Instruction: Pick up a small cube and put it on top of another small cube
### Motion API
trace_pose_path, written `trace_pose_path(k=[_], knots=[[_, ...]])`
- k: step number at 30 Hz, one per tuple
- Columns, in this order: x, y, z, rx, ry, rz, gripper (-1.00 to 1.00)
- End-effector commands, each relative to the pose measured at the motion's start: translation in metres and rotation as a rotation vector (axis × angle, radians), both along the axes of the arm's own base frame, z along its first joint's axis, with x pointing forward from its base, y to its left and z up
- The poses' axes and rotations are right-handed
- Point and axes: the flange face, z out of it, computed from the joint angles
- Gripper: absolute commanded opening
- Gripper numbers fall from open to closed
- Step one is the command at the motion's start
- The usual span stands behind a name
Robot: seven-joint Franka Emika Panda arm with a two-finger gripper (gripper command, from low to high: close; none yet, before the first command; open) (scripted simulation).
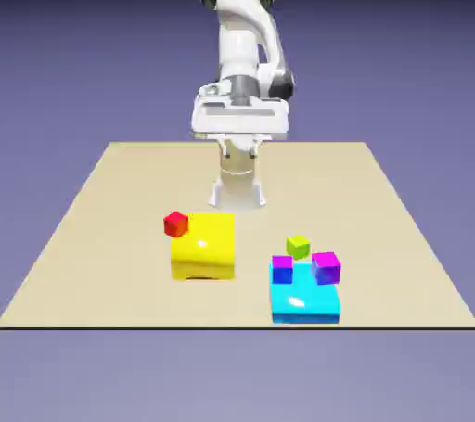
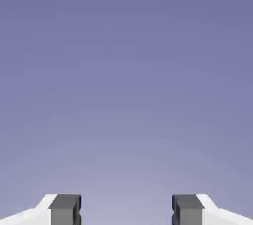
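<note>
The desk (image 1: 102, 235) is lying as a tan slab under everything, filling the middle of the exterior view against the blue-violet backdrop. The white arm (image 1: 243, 35) is rising from the desk's far edge, folded high, with its hand held level well above the surface and well apart from every block.

The yellow block (image 1: 204, 246) is sitting on the desk toward the exterior view's left, the largest of the blocks. The cyan block (image 1: 304, 301) is lying nearer the front edge, toward the exterior view's right, and is a little smaller.

The pincer (image 2: 126, 209) is standing wide open with nothing between its grey fingertips (image 2: 65, 209); in the hand view only plain backdrop is showing past them.

The small cubes are all resting low, none of them lifted. The purple cube (image 1: 326, 267) is sitting at the cyan block's far right corner, touching it. The magenta-and-blue cube (image 1: 282, 269) is sitting at the cyan block's far left corner; whether it is on the block or just behind it, I cannot tell. The red cube (image 1: 175, 223) is sitting at the yellow block's far left corner, touching it. The lime cube (image 1: 298, 246) is standing on the desk just behind the cyan block, between the two cubes there.
</note>
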Motion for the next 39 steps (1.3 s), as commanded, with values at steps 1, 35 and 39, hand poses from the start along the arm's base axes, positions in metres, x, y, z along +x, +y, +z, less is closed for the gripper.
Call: trace_pose_path(k=[1,35,39], knots=[[-0.001,0.015,-0.021,0.002,0.053,0.030,0.00],[-0.126,0.142,-0.247,-0.153,0.669,0.349,-1.00],[-0.102,0.150,-0.231,-0.156,0.667,0.327,-1.00]])
